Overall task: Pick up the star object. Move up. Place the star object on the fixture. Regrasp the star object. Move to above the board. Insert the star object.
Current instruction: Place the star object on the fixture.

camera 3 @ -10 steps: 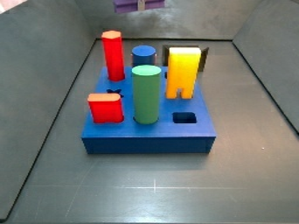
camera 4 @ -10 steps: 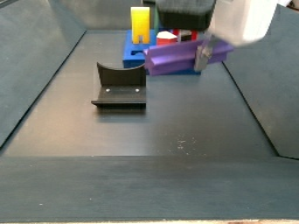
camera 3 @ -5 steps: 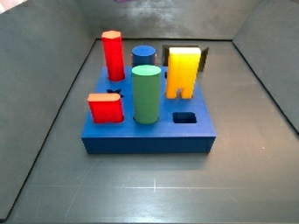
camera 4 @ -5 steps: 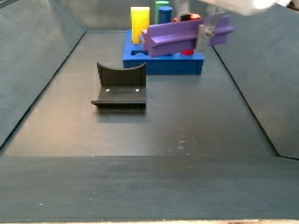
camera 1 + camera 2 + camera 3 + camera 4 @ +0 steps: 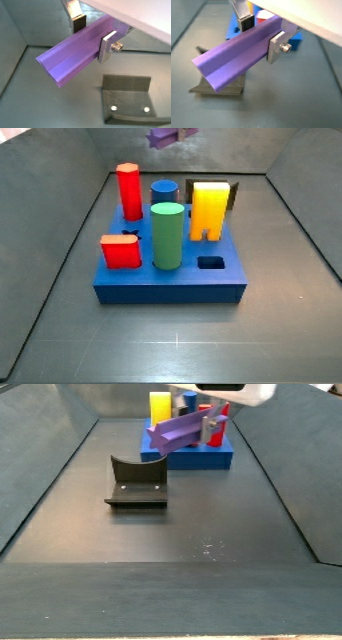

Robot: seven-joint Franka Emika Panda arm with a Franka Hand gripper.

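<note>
- Between my fingers (image 5: 109, 46) sits the star object (image 5: 75, 51); my gripper (image 5: 261, 31) is closed on it near one end, so the purple prism juts out sideways, tilted.
- Compared with a second ago, I have carried it up and away from the fixture (image 5: 136, 482), towards the board (image 5: 211, 456); the regrasp looks finished and the move to above the board is under way.
- Below and behind me the fixture stands apart, nothing touching it.
- Ahead, the board carries the red peg (image 5: 128, 190), green cylinder (image 5: 166, 235) and yellow arch (image 5: 210, 210); I judge the prism's free end could clip these tall pieces.
- Around me the grey walls (image 5: 67, 248) stay well apart, leaving open room above.
</note>
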